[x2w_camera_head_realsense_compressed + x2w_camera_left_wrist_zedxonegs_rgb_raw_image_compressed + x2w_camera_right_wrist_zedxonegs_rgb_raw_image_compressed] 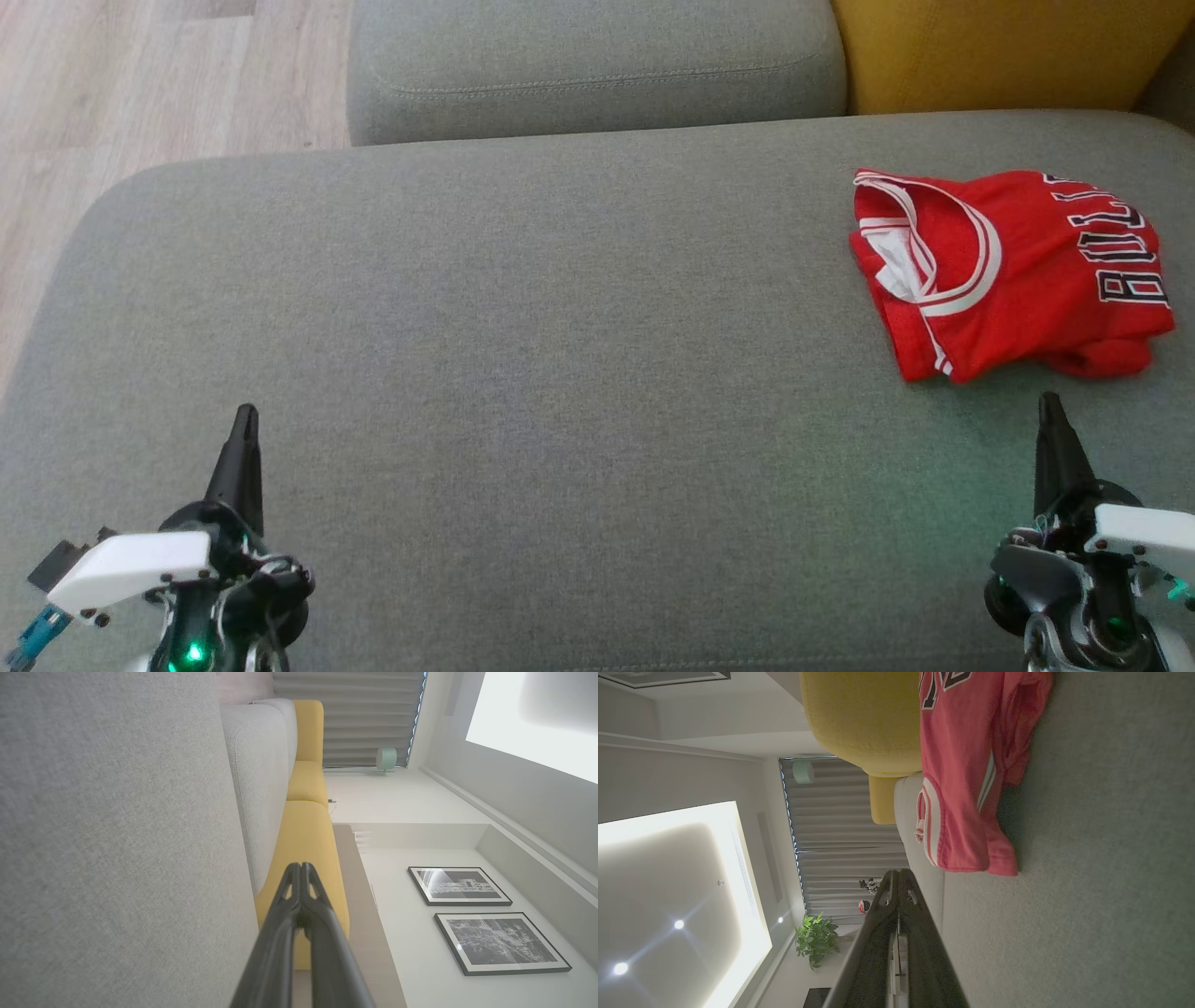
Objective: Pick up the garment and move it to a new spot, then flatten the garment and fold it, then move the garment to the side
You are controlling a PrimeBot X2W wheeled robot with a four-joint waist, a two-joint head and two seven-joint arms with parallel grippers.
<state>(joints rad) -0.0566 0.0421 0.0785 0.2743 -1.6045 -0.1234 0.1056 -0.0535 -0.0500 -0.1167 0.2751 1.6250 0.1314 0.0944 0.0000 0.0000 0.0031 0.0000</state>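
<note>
We are holding both pincers pressed together and empty, left gripper (246, 413) at seven o'clock and right gripper (1049, 399) at five o'clock, while the roughly folded red garment (1008, 271) is lying on the grey cushion (560, 373) at two o'clock.

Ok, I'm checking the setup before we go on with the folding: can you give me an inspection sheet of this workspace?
surface: grey fabric sofa seat cushion, flat.
job's things: red basketball jersey with white trim and black lettering, loosely folded at the far right.
clutter: nothing seen.
grippers: left gripper and right gripper both shut, empty, apart from the jersey.
cables: thin wires at the right gripper's base.
surroundings: yellow cushion, grey back cushion, pale wood floor, two framed pictures.
</note>
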